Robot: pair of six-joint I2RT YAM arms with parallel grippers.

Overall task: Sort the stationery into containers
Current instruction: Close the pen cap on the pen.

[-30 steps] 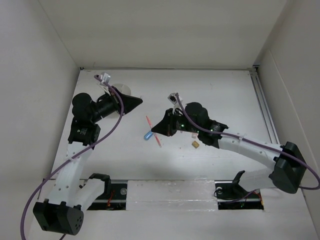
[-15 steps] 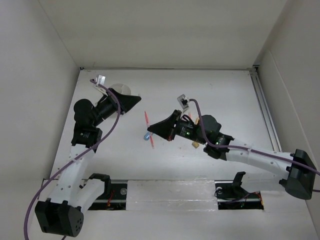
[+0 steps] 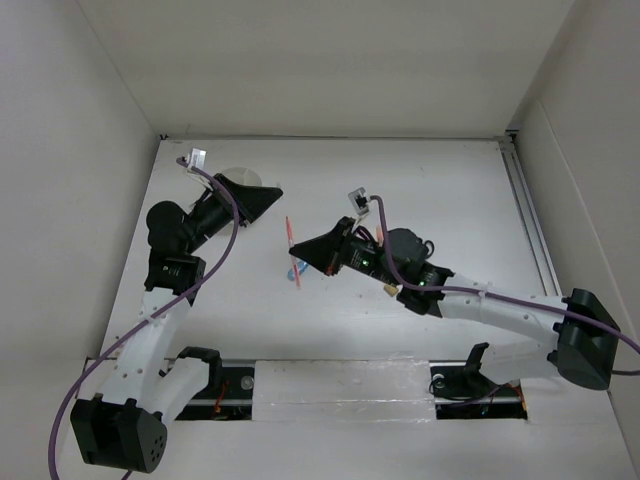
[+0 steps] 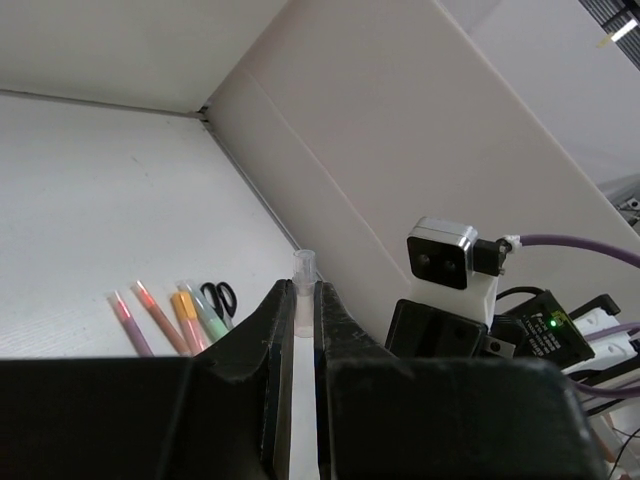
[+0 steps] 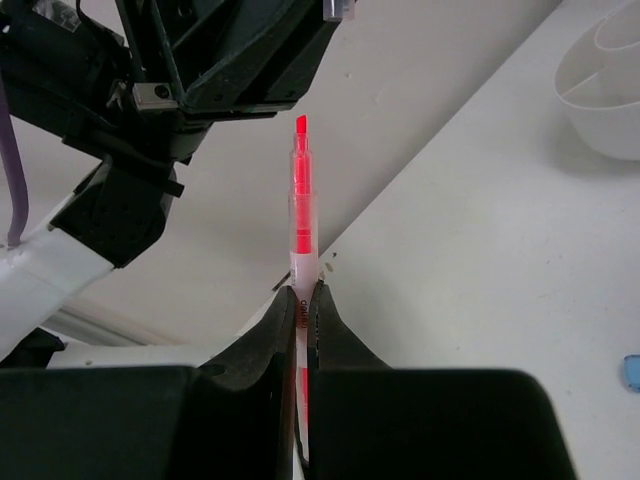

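The right pincer (image 5: 300, 296) is clamped on a thin red pen (image 5: 301, 190), and a long stretch of the barrel juts out past the fingertips, clear of the counter (image 3: 430, 190). From above, this pen hangs near mid-counter, close to the blue capsule-shaped piece (image 5: 631, 372). The left pincer (image 4: 304, 292) is closed too, nipping a thin pale stick (image 4: 304, 262), probably another pen. It hovers just beside the white cup (image 3: 238, 177), whose inner dividers show in the right wrist view. A pink pen (image 4: 124, 316), an orange highlighter (image 4: 186, 316), a green highlighter (image 4: 205, 318) and black-handled scissors (image 4: 218, 298) lie side by side on the counter.

The red pen looks light, stiff and smooth. With so much overhang it could pivot or slip between the pads if it is swung fast or knocked. The hold near the middle helps steady it. For release it probably wants tipping point-down over one compartment. The cup seems light as well, so a bump from either arm might shove it or tip it
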